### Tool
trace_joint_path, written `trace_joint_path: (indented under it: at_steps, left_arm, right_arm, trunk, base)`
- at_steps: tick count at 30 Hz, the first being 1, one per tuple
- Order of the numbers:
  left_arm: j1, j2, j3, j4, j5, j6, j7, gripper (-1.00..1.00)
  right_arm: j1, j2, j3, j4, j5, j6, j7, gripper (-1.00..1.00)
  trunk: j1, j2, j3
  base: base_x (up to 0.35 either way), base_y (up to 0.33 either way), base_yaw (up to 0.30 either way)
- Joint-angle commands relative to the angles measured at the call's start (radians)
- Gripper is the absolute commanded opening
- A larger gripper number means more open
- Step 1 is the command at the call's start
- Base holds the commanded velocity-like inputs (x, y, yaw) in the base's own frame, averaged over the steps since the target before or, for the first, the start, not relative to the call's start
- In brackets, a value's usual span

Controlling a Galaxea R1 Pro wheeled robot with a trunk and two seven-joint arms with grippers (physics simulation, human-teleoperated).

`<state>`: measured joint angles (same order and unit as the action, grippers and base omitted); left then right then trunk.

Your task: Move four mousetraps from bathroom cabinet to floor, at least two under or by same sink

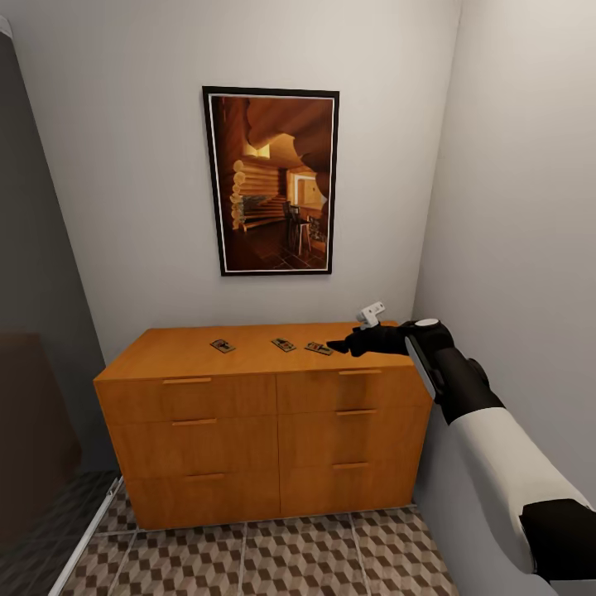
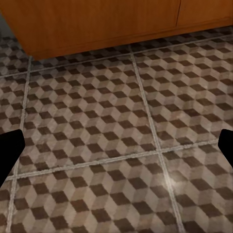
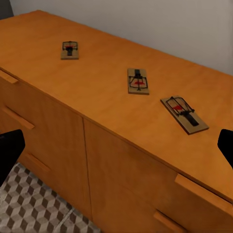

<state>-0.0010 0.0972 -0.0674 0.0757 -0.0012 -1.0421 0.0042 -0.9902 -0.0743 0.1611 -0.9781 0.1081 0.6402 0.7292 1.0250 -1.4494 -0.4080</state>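
Three mousetraps lie on top of the orange-brown cabinet (image 1: 248, 414): one to the left (image 1: 222, 345), one in the middle (image 1: 283, 343) and one to the right (image 1: 319, 348). The right wrist view shows the same three, the left (image 3: 70, 49), the middle (image 3: 138, 80) and the right one (image 3: 184, 113). My right gripper (image 1: 341, 346) hovers at the cabinet's right end, just right of the nearest trap, open with nothing between its fingers (image 3: 116, 150). My left gripper (image 2: 116, 145) is open and empty over the patterned bathroom floor (image 2: 121, 126) near the cabinet's base. The sink is out of view.
A framed picture (image 1: 271, 180) hangs on the back wall above the cabinet. A plain wall (image 1: 530, 248) stands close on the right, touching the cabinet's end. A dark panel (image 1: 33, 331) and a white floor strip (image 1: 87, 534) border the left. Tiled floor (image 1: 273, 559) lies before the cabinet.
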Motion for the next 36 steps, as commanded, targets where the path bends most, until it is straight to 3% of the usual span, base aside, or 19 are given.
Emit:
trace_joint_path:
  at_steps: [1,36]
  left_arm:
    - [-0.001,0.0,-0.006,0.001,0.003,-0.004,0.0,1.0]
    - [-0.001,-0.017,-0.006,0.002,0.003,-0.003,-0.001,1.0]
  right_arm:
    - [-0.001,-0.001,0.001,0.0,0.011,0.001,0.007,1.0]
    - [-0.001,0.001,0.001,0.037,0.011,-0.043,0.006,1.0]
  trunk:
    - [0.0,-0.001,-0.001]
    - [0.0,-0.001,-0.001]
  base:
    - [0.0,0.0,0.0]
    - [0.0,0.0,0.0]
